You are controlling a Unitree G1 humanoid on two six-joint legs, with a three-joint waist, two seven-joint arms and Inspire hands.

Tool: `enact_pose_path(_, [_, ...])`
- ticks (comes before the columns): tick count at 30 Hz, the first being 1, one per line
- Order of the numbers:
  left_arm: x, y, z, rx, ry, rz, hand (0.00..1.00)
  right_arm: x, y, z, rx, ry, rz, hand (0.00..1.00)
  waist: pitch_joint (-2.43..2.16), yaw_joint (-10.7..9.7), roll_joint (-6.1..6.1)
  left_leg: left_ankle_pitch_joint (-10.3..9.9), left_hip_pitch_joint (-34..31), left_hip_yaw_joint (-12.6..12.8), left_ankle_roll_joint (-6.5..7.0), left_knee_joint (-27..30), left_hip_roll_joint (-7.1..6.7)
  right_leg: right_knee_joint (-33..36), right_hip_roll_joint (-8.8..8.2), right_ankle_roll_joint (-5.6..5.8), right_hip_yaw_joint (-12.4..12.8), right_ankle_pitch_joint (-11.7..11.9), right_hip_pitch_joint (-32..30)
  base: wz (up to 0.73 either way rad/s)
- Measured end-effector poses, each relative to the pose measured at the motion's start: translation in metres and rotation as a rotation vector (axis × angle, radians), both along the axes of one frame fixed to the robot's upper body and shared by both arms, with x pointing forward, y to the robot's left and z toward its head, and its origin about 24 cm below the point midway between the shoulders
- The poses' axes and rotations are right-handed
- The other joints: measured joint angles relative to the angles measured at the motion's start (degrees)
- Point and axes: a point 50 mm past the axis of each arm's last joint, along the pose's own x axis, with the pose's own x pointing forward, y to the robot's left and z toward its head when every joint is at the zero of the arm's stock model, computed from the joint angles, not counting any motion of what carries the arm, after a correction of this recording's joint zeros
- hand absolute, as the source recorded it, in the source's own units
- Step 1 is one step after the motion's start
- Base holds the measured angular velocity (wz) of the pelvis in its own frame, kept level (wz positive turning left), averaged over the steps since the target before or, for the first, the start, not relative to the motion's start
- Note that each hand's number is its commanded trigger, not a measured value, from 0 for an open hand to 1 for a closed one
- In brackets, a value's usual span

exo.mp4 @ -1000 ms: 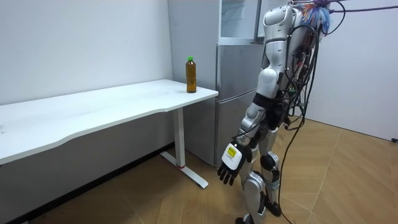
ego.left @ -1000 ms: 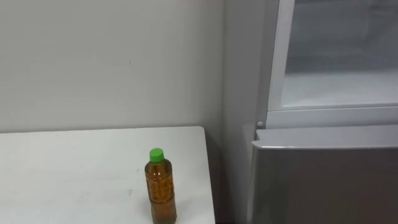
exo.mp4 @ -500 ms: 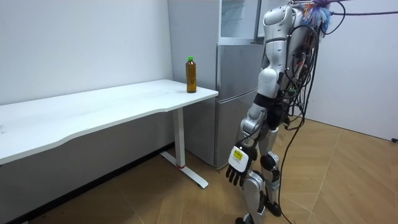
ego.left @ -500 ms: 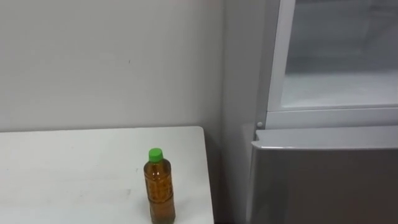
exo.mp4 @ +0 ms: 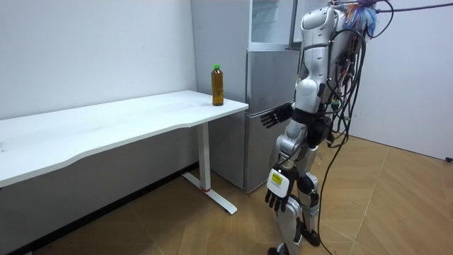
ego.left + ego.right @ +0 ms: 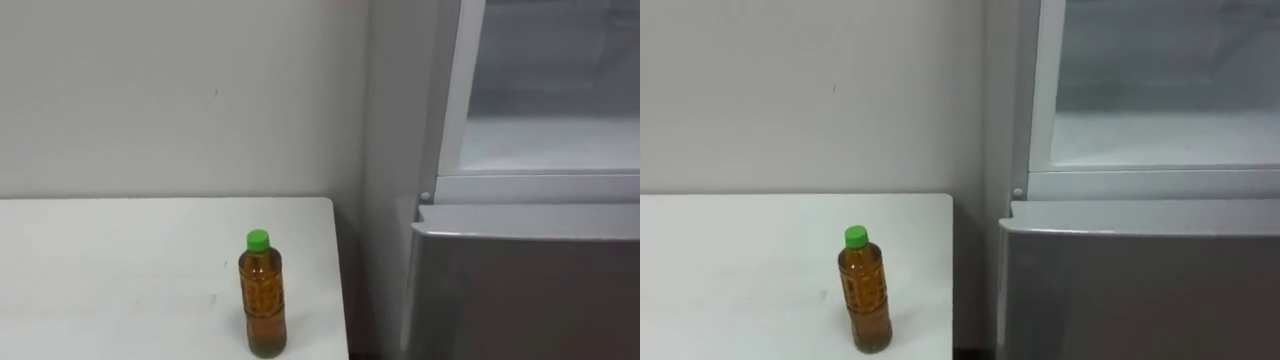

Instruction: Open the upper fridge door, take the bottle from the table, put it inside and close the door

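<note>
White table [image 6: 120,270] corner holds bottle [image 6: 263,305], lower centre; left hand [image 5: 277,193] hangs released, right hand [image 5: 272,117] raised, fingers slack. Best grasp bottle mid-body, keep upright.

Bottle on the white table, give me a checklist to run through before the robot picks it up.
1. Bottle upright, green cap on, near the end of the table: ok.
2. Left robot hand open, empty, hanging low by the leg: ok.
3. Right robot hand open, empty, held out at waist height: ok.
4. Upper fridge open: interior shows, but open door or glass front, cannot tell.
5. Bottle within reach from the robot's stance: cannot tell.
</note>
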Motion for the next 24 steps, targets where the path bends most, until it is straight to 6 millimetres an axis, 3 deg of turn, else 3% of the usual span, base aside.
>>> enact_pose_path(4, [0.001,0.002,0.001,-0.019,-0.003,-0.008,0.00,0.016,0.013,0.024,0.028,-0.128,0.070,0.00,0.01,0.17,-0.45,0.00,0.13,0.01,0.00,0.00,0.00,0.18,0.05,-0.02,0.26,0.03,0.24,0.00])
enact_pose_path(10, [0.004,0.002,0.001,-0.033,-0.013,-0.014,0.00,0.038,0.023,0.065,0.052,-0.333,0.121,0.00,0.15,1.68,0.01,-0.02,1.11,0.21,-0.02,-0.10,0.01,0.82,0.15,-0.06,1.48,0.06,0.54,-0.10])
enact_pose_path(15, [0.002,0.001,0.001,-0.048,-0.011,-0.016,0.00,0.045,0.027,0.085,0.056,-0.425,0.145,0.00,0.21,1.90,0.67,-0.40,1.04,0.19,-0.10,-0.75,0.21,0.88,0.39,-0.08,1.47,0.08,0.21,0.00])
enact_pose_path(24, [0.006,0.008,0.003,-0.037,-0.017,-0.055,0.00,0.061,0.031,0.119,0.045,-0.576,0.196,0.00,0.03,3.50,0.55,-0.39,-0.25,0.27,-0.07,0.10,0.20,1.37,0.27,-0.15,1.26,0.26,-0.53,0.00])
